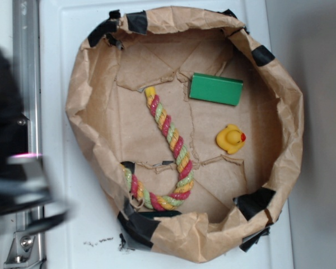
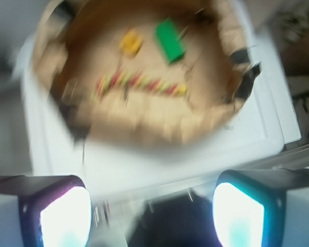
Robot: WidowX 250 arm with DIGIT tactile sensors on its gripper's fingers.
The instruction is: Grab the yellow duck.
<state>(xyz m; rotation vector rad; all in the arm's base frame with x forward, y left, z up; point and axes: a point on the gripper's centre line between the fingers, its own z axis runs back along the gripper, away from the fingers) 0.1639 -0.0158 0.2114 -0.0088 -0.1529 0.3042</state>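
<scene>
The gripper point(image 2: 152, 206) hangs wide open and empty, well outside the paper basin point(image 1: 87, 67). The yellow duck point(image 1: 231, 138) sits inside the basin, just below the green block point(image 1: 215, 88) and apart from the rope point(image 1: 171, 140). It should likely clear the crumpled rim, then descend straddling the duck.

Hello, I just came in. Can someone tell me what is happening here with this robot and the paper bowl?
A robot arm is set to grab the yellow duck, but nothing is held yet. The duck lies inside a brown paper basin, near a green block and a twisted rope. The gripper is outside the basin, beyond its rim, with its fingers wide apart and empty. The wrist view is blurred, so the arm may be moving.
</scene>
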